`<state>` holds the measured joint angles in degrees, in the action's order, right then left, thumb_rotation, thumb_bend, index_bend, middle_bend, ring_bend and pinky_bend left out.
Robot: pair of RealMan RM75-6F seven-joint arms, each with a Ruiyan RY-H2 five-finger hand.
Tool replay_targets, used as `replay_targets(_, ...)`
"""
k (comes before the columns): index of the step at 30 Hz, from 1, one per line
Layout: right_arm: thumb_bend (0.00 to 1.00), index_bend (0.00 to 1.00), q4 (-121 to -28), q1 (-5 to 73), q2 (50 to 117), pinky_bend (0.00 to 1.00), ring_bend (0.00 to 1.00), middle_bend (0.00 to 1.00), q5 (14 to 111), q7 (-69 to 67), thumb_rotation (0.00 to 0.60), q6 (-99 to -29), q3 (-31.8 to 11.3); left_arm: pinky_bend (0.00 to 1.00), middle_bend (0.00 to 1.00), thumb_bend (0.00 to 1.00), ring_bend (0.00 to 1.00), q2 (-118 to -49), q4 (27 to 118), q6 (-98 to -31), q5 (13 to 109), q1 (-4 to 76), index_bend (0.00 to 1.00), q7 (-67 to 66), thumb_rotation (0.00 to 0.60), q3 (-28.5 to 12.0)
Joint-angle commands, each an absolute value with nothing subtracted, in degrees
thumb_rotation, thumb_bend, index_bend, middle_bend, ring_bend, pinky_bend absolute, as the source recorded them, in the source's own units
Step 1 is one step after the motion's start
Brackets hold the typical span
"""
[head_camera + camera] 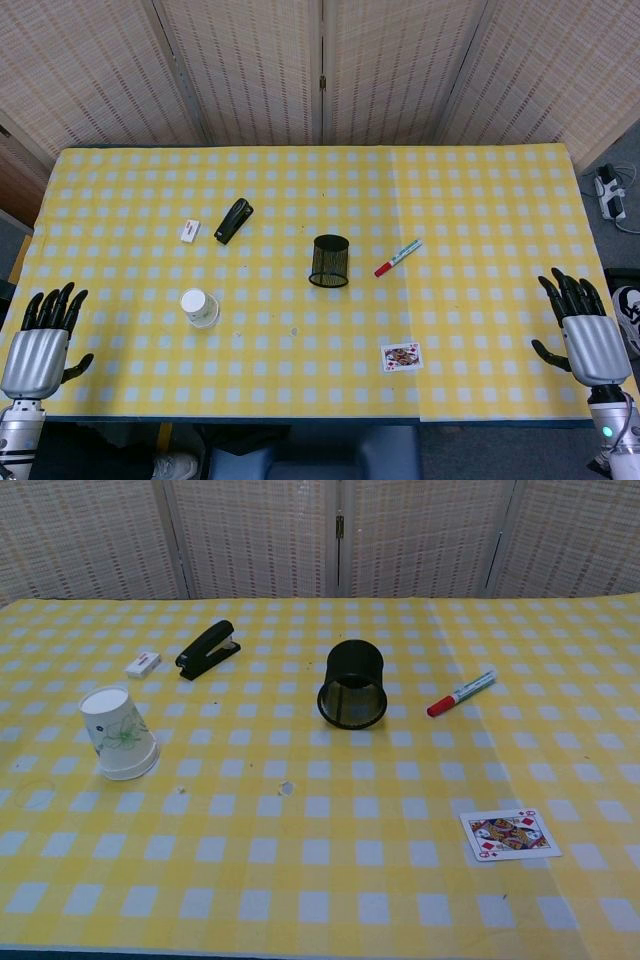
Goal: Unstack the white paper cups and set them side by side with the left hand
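Note:
A white paper cup stack [200, 307] [118, 734] with a green print stands upside down on the yellow checked table [300, 380], left of the middle. It reads as one cup; I cannot tell how many are nested. My left hand [40, 340] hovers over the table's near left corner, fingers apart and holding nothing, well left of the cups. At the near right edge my right hand [585, 328] is likewise spread and holds nothing. Neither hand shows in the chest view.
A black mesh pen cup [329, 260] [353, 685] lies on its side mid-table. A red-capped marker [398, 257] [462, 692] lies right of it. A black stapler [234, 220] [208, 648] and white eraser [190, 231] [142, 663] lie behind the cups. A playing card [401, 356] [509, 833] lies near front right.

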<state>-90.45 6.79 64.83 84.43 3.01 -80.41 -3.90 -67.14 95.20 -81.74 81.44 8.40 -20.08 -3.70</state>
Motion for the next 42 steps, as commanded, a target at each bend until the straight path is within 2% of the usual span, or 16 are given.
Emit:
replay_targets(1, 0.26, 0.00, -90.48, 6.96, 64.85, 0.00, 0.00, 0.00, 84.34, 3.08, 0.600, -80.38, -4.05, 0.00, 0.04, 0.23, 0.01, -67.20, 95.41, -81.30, 81.11, 8.70, 0.11, -20.20, 0.600, -3.69)
replay_targets(16, 0.26, 0.00, -90.92, 6.42, 64.17, 0.00, 0.00, 0.00, 84.37, 2.56, 0.600, -81.85, -4.24, 0.00, 0.08, 0.23, 0.05, -66.75, 95.55, -80.88, 82.35, 9.61, 0.14, -17.10, 0.600, -3.80)
replay_targets(20, 0.26, 0.00, -91.63, 6.50, 63.23, 0.00, 0.00, 0.00, 84.40, 2.79, 0.600, -82.41, -4.77, 0.00, 0.09, 0.25, 0.05, -65.34, 96.58, -78.99, 83.98, 11.69, 0.16, -15.44, 0.600, -4.40)
replay_targets(24, 0.26, 0.00, -92.95, 6.59, 61.93, 0.00, 0.00, 0.00, 84.87, 3.59, 0.600, -83.40, -5.36, 0.02, 0.10, 0.30, 0.06, -63.81, 97.99, -74.62, 85.23, 15.42, 0.19, -13.70, 0.600, -5.36)
replay_targets(32, 0.26, 0.00, -93.96, 6.33, 60.57, 0.00, 0.00, 0.00, 84.55, 3.61, 0.600, -84.15, -5.79, 0.03, 0.11, 0.34, 0.06, -61.66, 99.28, -62.74, 82.60, 23.22, 0.21, -10.82, 0.600, -7.15)
replay_targets(37, 0.26, 0.00, -94.10, 6.45, 59.97, 0.00, 0.00, 0.00, 83.84, 3.18, 0.600, -84.23, -6.41, 0.03, 0.11, 0.44, 0.07, -60.97, 99.44, -53.75, 79.46, 28.65, 0.22, -9.63, 0.600, -7.87)
replay_targets(42, 0.26, 0.00, -94.27, 6.64, 59.41, 0.00, 0.00, 0.00, 83.71, 3.03, 0.600, -84.05, -6.61, 0.04, 0.11, 0.44, 0.07, -62.64, 97.71, -48.92, 76.59, 32.44, 0.22, -10.26, 0.600, -8.31)
